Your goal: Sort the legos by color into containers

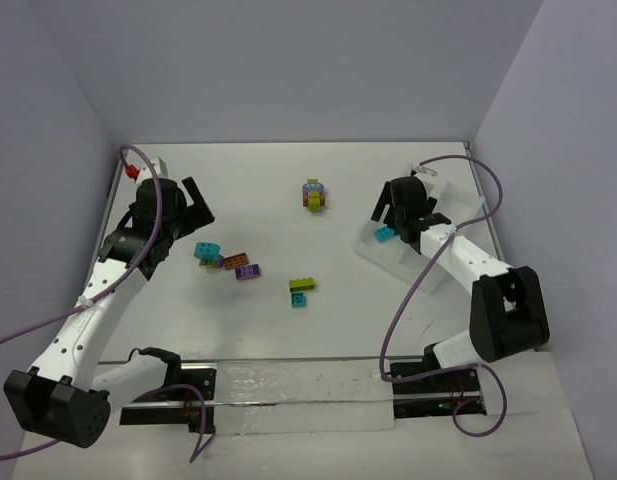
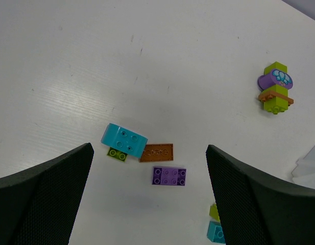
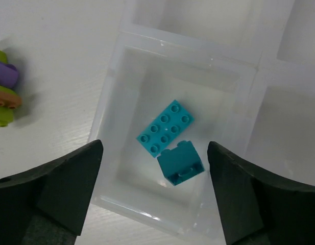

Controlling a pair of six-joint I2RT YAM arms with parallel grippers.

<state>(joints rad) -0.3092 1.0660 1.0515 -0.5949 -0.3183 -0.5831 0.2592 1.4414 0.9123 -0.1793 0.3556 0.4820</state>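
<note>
My right gripper (image 3: 154,176) hangs open over a compartment of the white tray (image 3: 110,107), with nothing between its fingers. In that compartment lie a flat cyan lego (image 3: 165,127) and, tilted beside it, a darker cyan block (image 3: 182,163). My left gripper (image 2: 149,199) is open above loose legos on the table: a cyan brick (image 2: 124,139) on a lime one (image 2: 117,154), an orange plate (image 2: 156,152) and a purple brick (image 2: 169,175). In the top view, the left gripper (image 1: 191,222) is left of this group (image 1: 236,262) and the right gripper (image 1: 396,222) is at the tray (image 1: 372,248).
A stacked multicoloured clump (image 1: 314,194) stands at the back middle of the table, and shows in the left wrist view (image 2: 275,88) and the right wrist view (image 3: 3,87). A lime brick (image 1: 302,285) and a cyan brick (image 1: 299,299) lie mid-table. Walls enclose three sides.
</note>
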